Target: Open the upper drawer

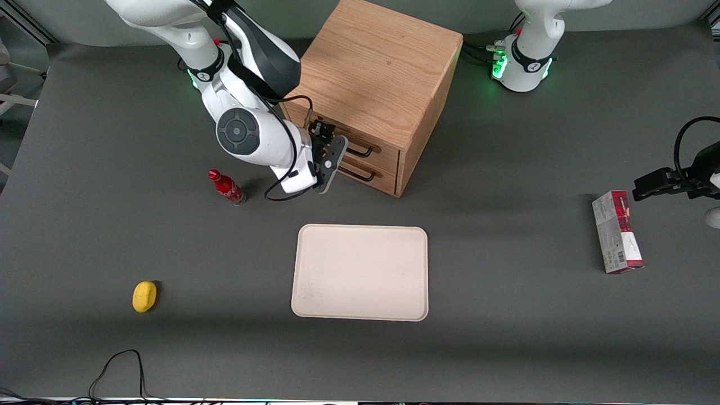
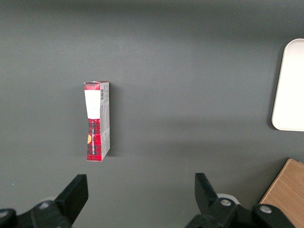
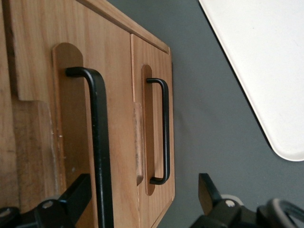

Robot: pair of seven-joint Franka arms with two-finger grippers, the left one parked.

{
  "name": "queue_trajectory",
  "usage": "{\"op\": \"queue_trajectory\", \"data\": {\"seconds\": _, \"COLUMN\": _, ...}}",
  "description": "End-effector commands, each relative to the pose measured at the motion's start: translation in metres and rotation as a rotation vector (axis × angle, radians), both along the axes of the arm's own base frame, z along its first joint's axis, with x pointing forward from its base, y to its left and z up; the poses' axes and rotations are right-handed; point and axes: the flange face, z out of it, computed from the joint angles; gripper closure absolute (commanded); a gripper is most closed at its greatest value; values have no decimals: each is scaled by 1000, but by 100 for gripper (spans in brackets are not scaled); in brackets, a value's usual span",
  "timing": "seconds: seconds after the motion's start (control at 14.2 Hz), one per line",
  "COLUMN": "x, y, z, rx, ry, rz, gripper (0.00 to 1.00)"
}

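Observation:
The light oak cube cabinet (image 1: 377, 73) stands at the back of the table. Its upper drawer (image 1: 388, 153) has a thin black bar handle (image 1: 364, 151), which also shows close up in the right wrist view (image 3: 99, 142). The matching bottom drawer (image 3: 154, 57) and its handle (image 3: 164, 133) sit below it. My right gripper (image 1: 332, 154) is open right in front of the upper drawer. In the right wrist view the gripper (image 3: 142, 199) straddles the upper handle. The bar lies just inside one finger (image 3: 78, 194), and I cannot tell whether they touch. The other finger (image 3: 206, 192) hangs over the table.
A beige tray (image 1: 360, 273) lies nearer the front camera than the cabinet. A small red bottle (image 1: 226, 187) lies beside the working arm. A yellow lemon-like object (image 1: 144, 296) sits toward the working arm's end. A red and white box (image 1: 617, 232) lies toward the parked arm's end.

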Motion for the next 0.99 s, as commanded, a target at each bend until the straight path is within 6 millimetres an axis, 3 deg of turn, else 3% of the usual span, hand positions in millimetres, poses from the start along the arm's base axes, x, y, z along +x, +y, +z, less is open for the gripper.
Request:
{"op": "queue_trajectory", "data": {"seconds": 0.0, "x": -1, "y": 4, "z": -13, "rx": -5, "ry": -32, "rz": 26, "gripper": 0}}
{"op": "queue_trajectory", "data": {"seconds": 0.35, "x": 10, "y": 3, "z": -24, "rx": -21, "ry": -69, "rz": 41, "gripper": 0}}
{"op": "queue_trajectory", "data": {"seconds": 0.42, "x": 16, "y": 3, "z": -19, "rx": -17, "ry": -86, "rz": 44, "gripper": 0}}
{"op": "queue_trajectory", "data": {"seconds": 0.71, "x": 52, "y": -6, "z": -5, "rx": -20, "ry": -166, "rz": 48, "gripper": 0}}
{"op": "queue_trajectory", "data": {"seconds": 0.92, "x": 85, "y": -28, "z": -10, "rx": -39, "ry": -196, "rz": 13, "gripper": 0}}
